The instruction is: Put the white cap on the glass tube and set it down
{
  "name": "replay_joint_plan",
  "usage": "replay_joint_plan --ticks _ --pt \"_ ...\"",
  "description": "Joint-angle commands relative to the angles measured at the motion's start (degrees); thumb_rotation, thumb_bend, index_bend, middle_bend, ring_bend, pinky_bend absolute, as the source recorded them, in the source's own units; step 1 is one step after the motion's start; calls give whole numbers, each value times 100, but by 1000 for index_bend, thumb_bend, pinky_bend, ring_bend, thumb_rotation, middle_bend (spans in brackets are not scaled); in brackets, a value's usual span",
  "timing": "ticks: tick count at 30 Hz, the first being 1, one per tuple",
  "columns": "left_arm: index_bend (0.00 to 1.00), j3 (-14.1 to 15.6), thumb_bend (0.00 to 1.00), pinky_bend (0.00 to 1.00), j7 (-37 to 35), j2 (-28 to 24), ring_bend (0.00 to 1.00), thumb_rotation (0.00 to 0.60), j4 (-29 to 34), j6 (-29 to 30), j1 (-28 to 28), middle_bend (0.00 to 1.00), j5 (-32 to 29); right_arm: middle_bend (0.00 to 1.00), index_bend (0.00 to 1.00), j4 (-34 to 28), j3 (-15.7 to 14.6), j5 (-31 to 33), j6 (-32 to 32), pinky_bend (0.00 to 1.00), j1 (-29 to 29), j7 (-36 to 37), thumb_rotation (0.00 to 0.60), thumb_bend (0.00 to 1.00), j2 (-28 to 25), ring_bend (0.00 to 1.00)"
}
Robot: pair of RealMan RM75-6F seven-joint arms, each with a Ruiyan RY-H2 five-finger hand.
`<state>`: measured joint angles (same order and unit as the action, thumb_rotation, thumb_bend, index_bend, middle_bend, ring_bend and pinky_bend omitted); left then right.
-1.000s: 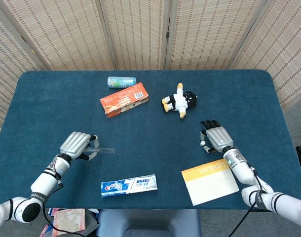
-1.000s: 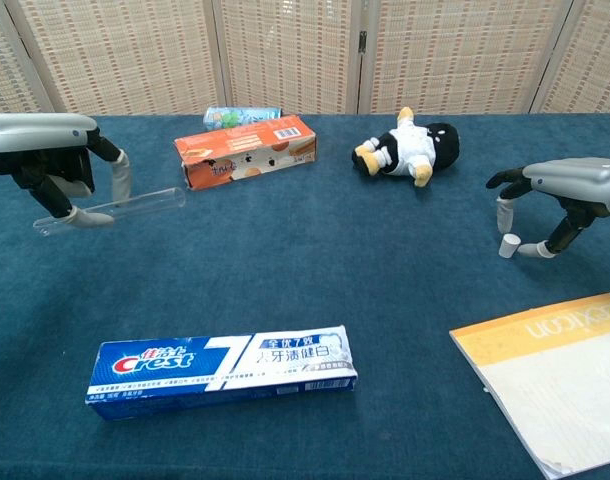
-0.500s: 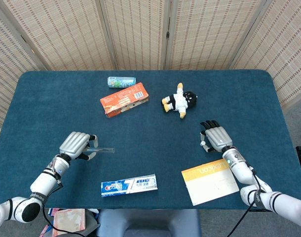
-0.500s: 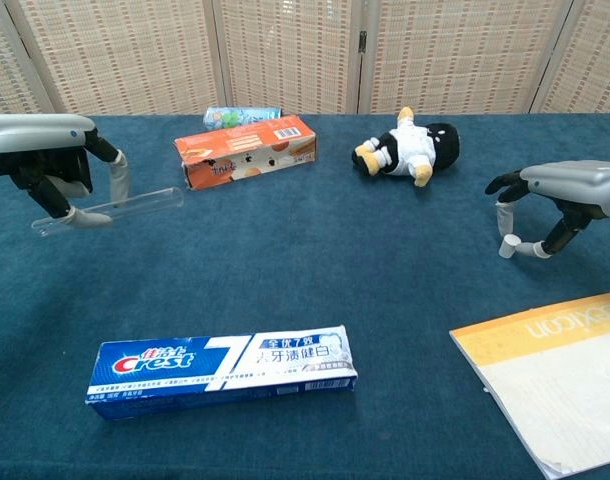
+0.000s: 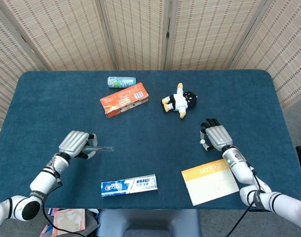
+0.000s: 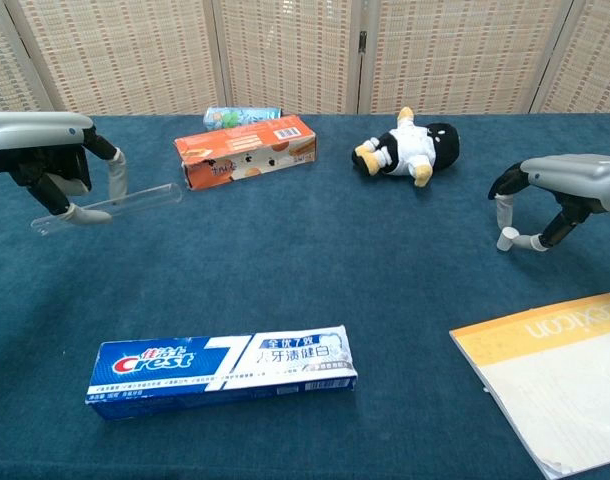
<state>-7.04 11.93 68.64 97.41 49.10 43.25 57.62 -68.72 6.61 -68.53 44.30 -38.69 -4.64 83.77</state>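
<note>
A clear glass tube (image 6: 125, 205) hangs nearly level above the blue table (image 5: 155, 143) at the left, its free end pointing right. My left hand (image 6: 45, 150) grips its other end; from the head view the tube (image 5: 102, 148) sticks out past that hand (image 5: 75, 144). At the right, my right hand (image 6: 560, 185) pinches the small white cap (image 6: 504, 240) between thumb and a finger, at table level. The head view shows the cap (image 5: 203, 143) at the left side of that hand (image 5: 217, 137). The two hands are far apart.
A Crest toothpaste box (image 6: 222, 370) lies near the front edge, and a yellow book (image 6: 555, 375) at the front right. Behind are an orange carton (image 5: 124, 99), a green can (image 5: 121, 81) and a plush toy (image 5: 179, 100). Folding screens close the back.
My right hand has closed its thumb and finger on the cap. The left hand with the tube has barely moved.
</note>
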Motion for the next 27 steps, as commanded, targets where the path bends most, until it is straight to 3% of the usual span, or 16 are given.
replay_joint_plan --ticks 1,16,27 --pt "671 -68 358 1000 -92 -67 1000 600 16 -79 40 1000 -26 232 635 -226 73 -83 131 0 23 85 600 495 -172 0" --pt "670 -686 359 1000 -952 -241 1000 600 26 -633 437 1000 -265 303 720 -2700 899 -381 638 0 68 1271 600 570 -1875 0" --pt "670 -904 359 1000 -1153 -51 1000 600 82 -738 754 1000 -598 312 734 -3597 1267 -589 668 0 -2 2550 600 596 -2259 0"
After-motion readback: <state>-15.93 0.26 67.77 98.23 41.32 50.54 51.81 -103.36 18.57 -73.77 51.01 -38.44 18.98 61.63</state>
